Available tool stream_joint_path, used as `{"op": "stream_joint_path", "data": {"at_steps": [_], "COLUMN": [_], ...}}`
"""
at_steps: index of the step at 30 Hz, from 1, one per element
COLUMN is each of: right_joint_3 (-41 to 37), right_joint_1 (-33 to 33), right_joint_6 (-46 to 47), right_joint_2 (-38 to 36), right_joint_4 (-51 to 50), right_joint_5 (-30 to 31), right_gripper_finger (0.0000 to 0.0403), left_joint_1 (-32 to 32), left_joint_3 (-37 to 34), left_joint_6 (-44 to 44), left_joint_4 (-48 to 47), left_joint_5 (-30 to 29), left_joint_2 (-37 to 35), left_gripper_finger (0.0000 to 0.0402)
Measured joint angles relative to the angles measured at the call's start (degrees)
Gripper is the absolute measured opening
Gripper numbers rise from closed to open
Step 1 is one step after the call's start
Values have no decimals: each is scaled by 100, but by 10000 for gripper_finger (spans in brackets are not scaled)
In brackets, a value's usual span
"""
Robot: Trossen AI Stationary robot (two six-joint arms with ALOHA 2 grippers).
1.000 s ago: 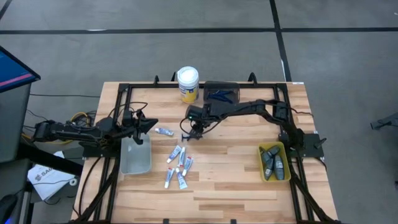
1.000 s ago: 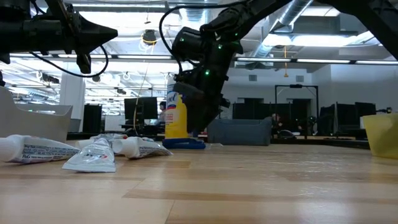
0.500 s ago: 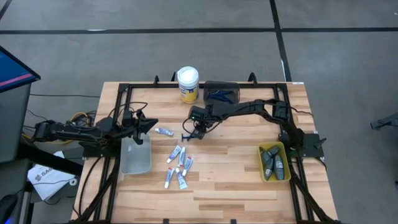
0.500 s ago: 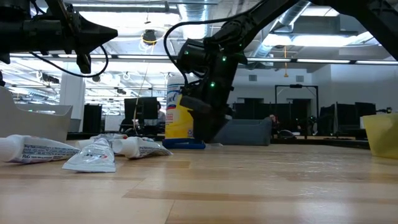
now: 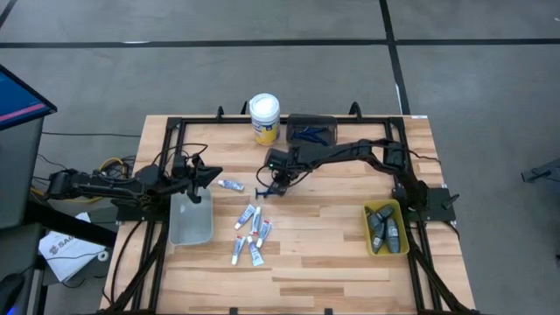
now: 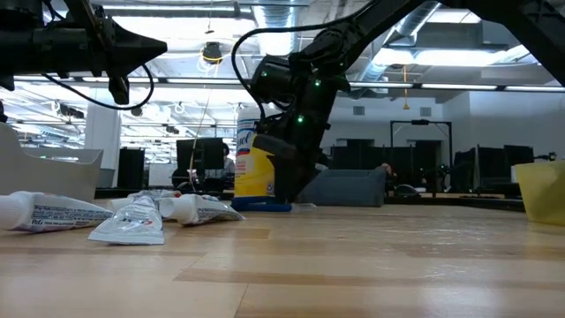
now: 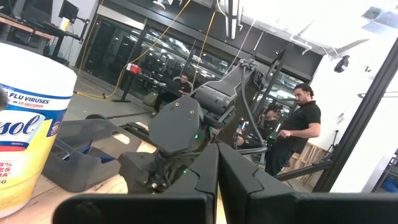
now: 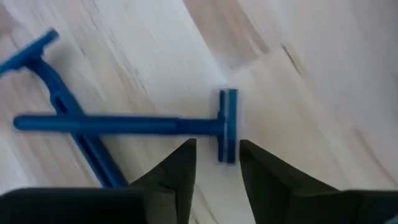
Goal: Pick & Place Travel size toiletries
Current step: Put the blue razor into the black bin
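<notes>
under right hand [image 8: 216, 163], crossed razors [image 8: 124, 124]

The right pincer [image 5: 271, 187] reaches low over the tabletop [image 5: 332, 254] middle, fingers [image 8: 177, 171] slightly parted (pointing down). The left pincer [image 5: 213, 172] hovers above the tabletop's left edge, fingers pressed together.

Right pincer [image 8: 217, 163] fingers straddling blue razor [image 8: 124, 124] head; second razor [image 8: 56, 87] beneath.

A white-lidded yellow jar [image 5: 264, 118] stands beside a dark tray [image 5: 312, 129] (a clear tray [image 5: 191, 220] lies well apart).
</notes>
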Motion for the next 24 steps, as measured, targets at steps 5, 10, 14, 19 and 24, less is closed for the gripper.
{"op": "stream_joint_path", "data": {"at_steps": [5, 10, 14, 19, 24], "right_joint_3": [6, 22, 13, 9, 9], "right_joint_1": [-14, -31, -32, -54, -66], "right_joint_6": [-2, -2, -8, -33, -35], "right_joint_2": [126, 207, 185, 181, 181], "right_joint_4": [148, 206, 213, 211, 211], "right_joint_5": [-24, -67, -68, -109, -111], "right_gripper_finger": [110, 111, 96, 29, 27], "left_joint_1": [2, 2, 1, 1, 1], "left_joint_3": [0, 0, 0, -1, 0], "left_joint_6": [0, 2, 1, 2, 2], "left_joint_4": [0, 2, 2, 2, 2], "left_joint_5": [-1, 0, 0, 0, 0], "left_joint_2": [-1, 0, 0, -1, 0], "left_gripper_finger": [0, 0, 0, 0, 0]}}
